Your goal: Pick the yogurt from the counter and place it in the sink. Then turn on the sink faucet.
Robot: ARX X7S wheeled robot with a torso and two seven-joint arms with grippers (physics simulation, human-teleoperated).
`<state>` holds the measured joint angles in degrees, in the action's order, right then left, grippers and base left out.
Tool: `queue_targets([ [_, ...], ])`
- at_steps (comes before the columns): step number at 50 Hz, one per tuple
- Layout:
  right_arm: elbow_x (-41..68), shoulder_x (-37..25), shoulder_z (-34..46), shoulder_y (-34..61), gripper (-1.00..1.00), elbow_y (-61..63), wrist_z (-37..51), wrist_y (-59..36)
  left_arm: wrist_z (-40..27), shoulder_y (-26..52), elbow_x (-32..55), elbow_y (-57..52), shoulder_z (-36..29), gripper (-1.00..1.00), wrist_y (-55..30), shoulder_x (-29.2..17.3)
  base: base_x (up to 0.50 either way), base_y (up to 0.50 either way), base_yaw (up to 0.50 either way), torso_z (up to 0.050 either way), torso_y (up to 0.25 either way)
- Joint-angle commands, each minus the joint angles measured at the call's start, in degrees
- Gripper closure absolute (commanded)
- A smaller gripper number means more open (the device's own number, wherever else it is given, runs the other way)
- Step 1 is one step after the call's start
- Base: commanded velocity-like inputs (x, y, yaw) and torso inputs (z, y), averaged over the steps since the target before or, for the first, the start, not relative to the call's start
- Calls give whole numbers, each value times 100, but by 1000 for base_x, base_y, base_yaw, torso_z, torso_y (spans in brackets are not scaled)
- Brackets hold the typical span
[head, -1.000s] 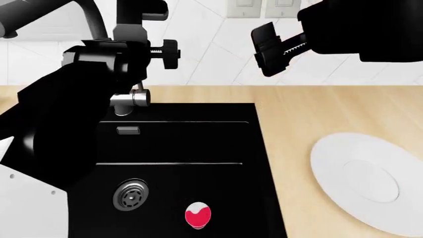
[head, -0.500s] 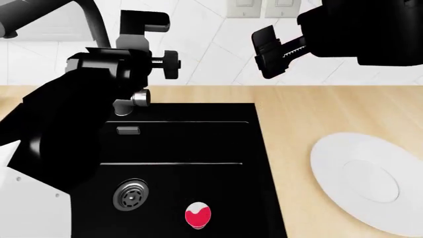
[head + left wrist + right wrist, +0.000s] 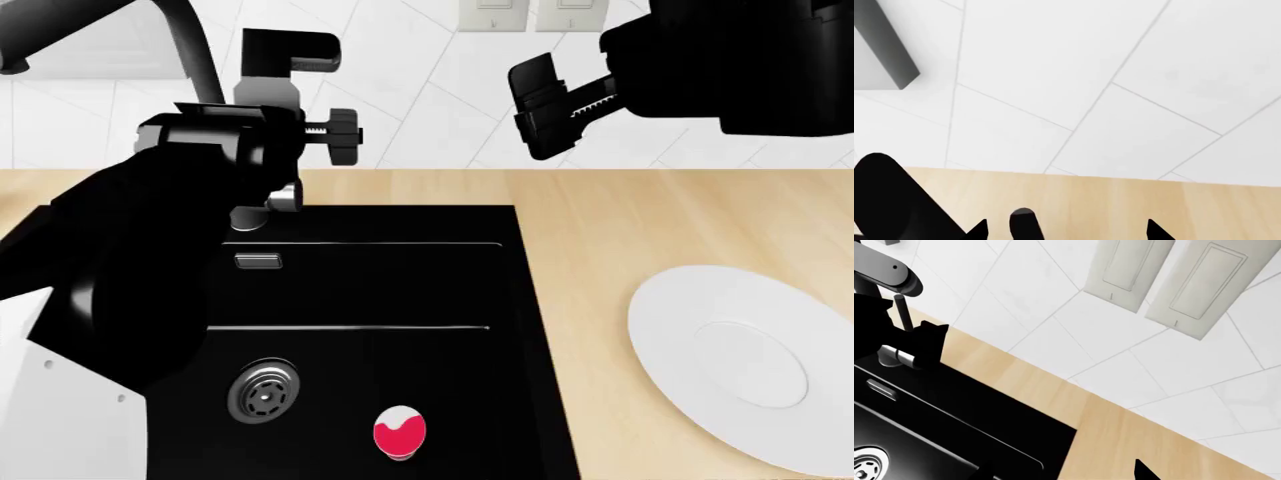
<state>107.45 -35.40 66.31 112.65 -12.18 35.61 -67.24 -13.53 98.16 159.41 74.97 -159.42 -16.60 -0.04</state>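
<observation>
The yogurt (image 3: 398, 432), a small pink-red and white cup, rests in the black sink (image 3: 400, 280) near the round silver drain (image 3: 264, 392). The sink faucet (image 3: 190, 50) rises at the basin's far left, its chrome base and side handle (image 3: 274, 198) partly hidden by my left arm. My left gripper (image 3: 314, 92) hovers just right of the spout above that base, jaws apart (image 3: 1067, 232); a dark rounded stub shows between them and I cannot tell what it is. My right gripper (image 3: 545, 105) hangs open and empty over the counter (image 3: 627, 230) behind the sink (image 3: 1064, 475).
A wide white plate (image 3: 734, 365) lies on the counter at the right. White tiled wall with two beige switch plates (image 3: 1167, 280) runs behind. The faucet (image 3: 891, 277) and the sink's far corner (image 3: 954, 405) show in the right wrist view.
My left gripper has dropped slightly beside the faucet. The right arm, the yogurt and the plate have not moved.
</observation>
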Motion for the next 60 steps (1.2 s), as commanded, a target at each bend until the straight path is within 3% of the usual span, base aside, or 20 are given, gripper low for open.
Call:
queue_targets([
  [1,-44,-12,-6,-45,-100,21,-48,48,-1,-6,245,1,-207,-100,67,-1,0,0,0,0,0],
  [10,-64,-27,-16,-44,-100,26,-88,60,-100,-56,-181,1,1,-100,33,1,0,0,0,0,-80],
  [27,-48,-41,-37,-33,-100,38,-61,92,13,-87,361,1,-283,-100,-63,-1,0,0,0,0,-29],
  [34,-65,-31,-38,-24,-100,12,-80,101,305,-184,350,1,-76,-100,-197,0,0,0,0,0,0],
  [49,-109,-30,-30,-88,-100,11,-105,151,529,-311,-993,1,1341,-100,-362,2,0,0,0,0,0],
  [60,-152,3,-11,-109,-100,-11,-151,161,496,-433,-2570,-2,2955,-100,-537,2,0,0,0,0,0],
])
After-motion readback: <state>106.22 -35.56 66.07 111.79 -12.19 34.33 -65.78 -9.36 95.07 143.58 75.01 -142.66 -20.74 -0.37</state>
